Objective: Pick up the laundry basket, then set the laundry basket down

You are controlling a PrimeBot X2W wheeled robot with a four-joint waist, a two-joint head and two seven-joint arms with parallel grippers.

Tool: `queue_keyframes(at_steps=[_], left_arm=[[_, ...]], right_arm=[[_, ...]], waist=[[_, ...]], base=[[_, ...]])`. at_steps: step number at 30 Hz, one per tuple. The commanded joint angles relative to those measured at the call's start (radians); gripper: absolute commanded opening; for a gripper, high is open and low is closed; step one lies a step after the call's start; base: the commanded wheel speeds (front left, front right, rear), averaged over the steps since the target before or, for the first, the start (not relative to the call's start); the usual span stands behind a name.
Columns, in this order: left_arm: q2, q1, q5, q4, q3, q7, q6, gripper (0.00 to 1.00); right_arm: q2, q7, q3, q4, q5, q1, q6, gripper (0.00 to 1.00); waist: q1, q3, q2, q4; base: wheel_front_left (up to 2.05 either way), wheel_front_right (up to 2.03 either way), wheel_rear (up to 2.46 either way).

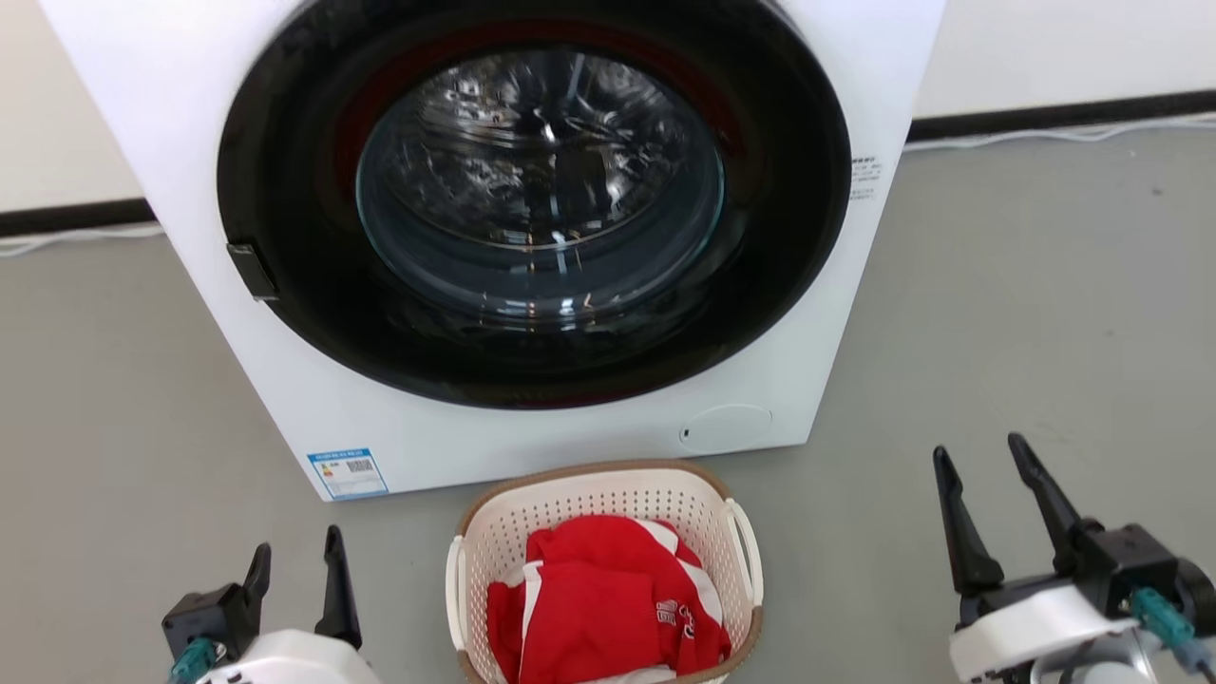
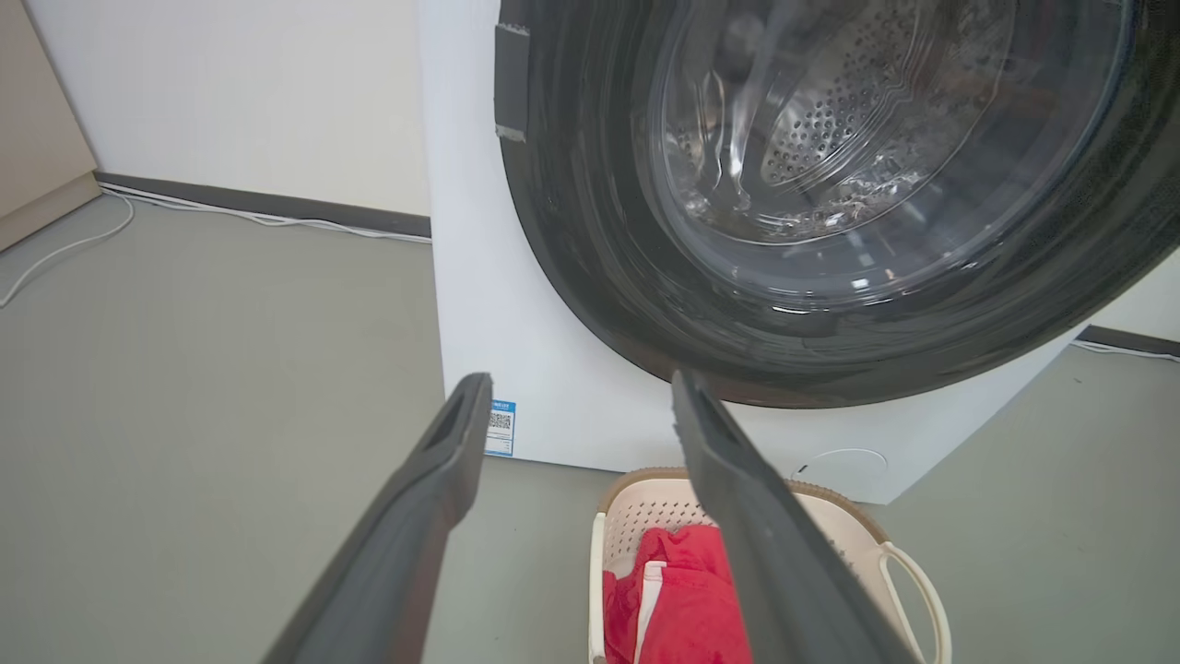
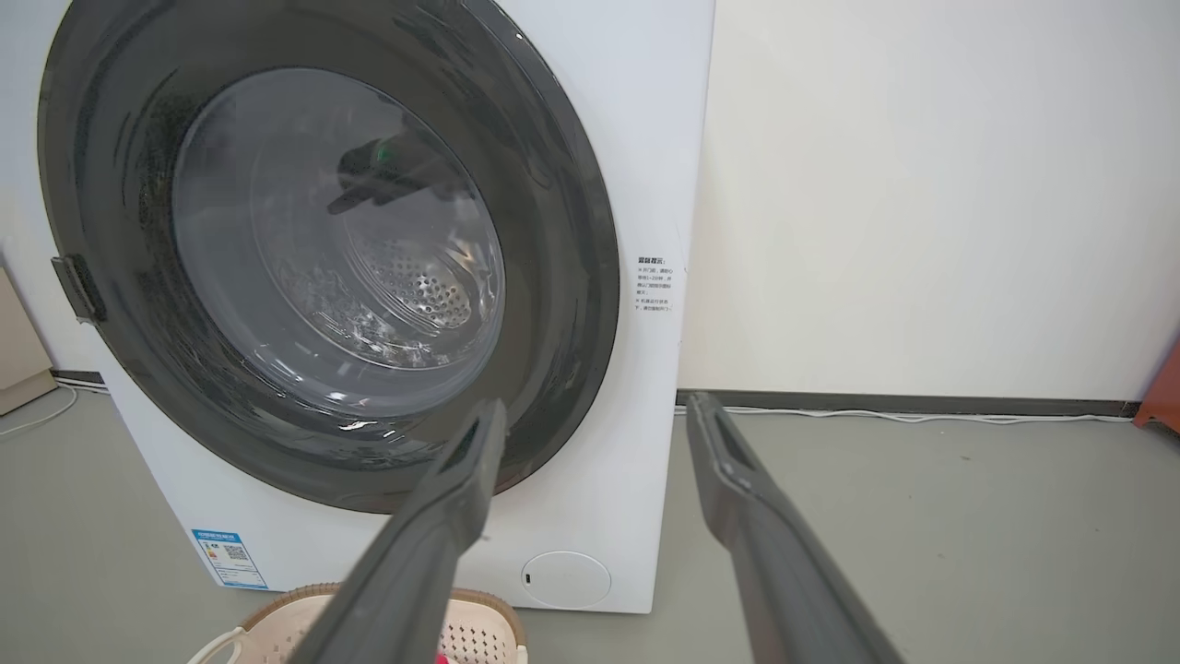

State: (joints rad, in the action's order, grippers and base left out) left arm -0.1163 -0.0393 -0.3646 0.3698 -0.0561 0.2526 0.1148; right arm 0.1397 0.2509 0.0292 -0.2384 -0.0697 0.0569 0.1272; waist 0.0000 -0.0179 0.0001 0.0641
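My left claw sits at the lower left of the head view. Its two dark fingers are spread and grip nothing. My right claw is at the lower right, parted and empty too, with its tips higher in that view.

Between them the basket stands upright on the grey floor. It is clear of both claws, and the left one is nearer to it. The basket is cream and perforated, with a brown rim and a white loop handle on each side. A red garment with white stripes lies crumpled inside.

In my left wrist view, the left claw is wide open. The basket is low in that view, partly behind one finger, with the garment in it. In my right wrist view, the right claw is just as wide. A bit of the basket shows at the bottom edge beside one finger.

Just behind the basket is the white washer. I cannot tell whether the two touch. Its round dark door is shut, and the drum shows through the glass. A blue label sits low on the left of the front, and a round cap low on the right.

Farthest off is a pale wall. A dark skirting runs along its foot, and a white cable lies beside that.
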Motion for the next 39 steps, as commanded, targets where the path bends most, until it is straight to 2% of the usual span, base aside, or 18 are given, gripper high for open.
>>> queue_keyframes(at_steps=[1,12,13,19,23,28,39], left_arm=[[-0.009,-0.013,0.011,-0.031,0.040,0.009,-0.007,1.00],[0.015,0.033,0.069,-0.049,0.115,0.009,-0.037,1.00],[0.023,0.053,0.067,-0.023,0.084,0.000,-0.035,0.00],[0.035,0.059,0.043,0.019,0.088,-0.017,-0.040,0.00],[0.036,0.055,0.001,0.014,0.092,-0.030,-0.047,0.00],[0.037,0.051,-0.052,0.007,0.093,-0.042,-0.055,0.00],[0.040,0.042,-0.157,-0.006,0.098,-0.068,-0.072,0.00]], right_arm=[[0.003,0.011,-0.018,0.033,0.014,0.001,0.003,1.00],[-0.024,0.011,0.009,0.058,0.027,-0.056,0.003,1.00],[-0.031,0.000,0.031,0.030,0.018,-0.061,0.000,0.00],[-0.043,-0.014,0.034,-0.013,-0.011,-0.067,0.000,0.00],[-0.045,-0.027,0.036,-0.012,-0.061,-0.064,0.000,0.00],[-0.047,-0.039,0.036,-0.010,-0.124,-0.061,0.000,0.00],[-0.050,-0.066,0.039,-0.008,-0.249,-0.052,0.000,0.00]], waist=[[0.0000,0.011,-0.0001,-0.005],[0.0000,0.040,-0.0001,-0.013],[0.0000,0.041,-0.0001,-0.013],[0.0001,0.041,-0.0001,-0.015],[0.0022,0.042,-0.0001,-0.016],[0.0002,0.039,-0.0001,-0.018],[0.0000,0.037,-0.0001,-0.022]], base=[[0.00,0.00,0.00],[0.00,0.00,0.00],[0.00,0.00,0.00],[0.00,0.00,0.00],[0.00,0.00,0.00],[0.00,0.00,0.00],[0.00,0.00,0.00]])
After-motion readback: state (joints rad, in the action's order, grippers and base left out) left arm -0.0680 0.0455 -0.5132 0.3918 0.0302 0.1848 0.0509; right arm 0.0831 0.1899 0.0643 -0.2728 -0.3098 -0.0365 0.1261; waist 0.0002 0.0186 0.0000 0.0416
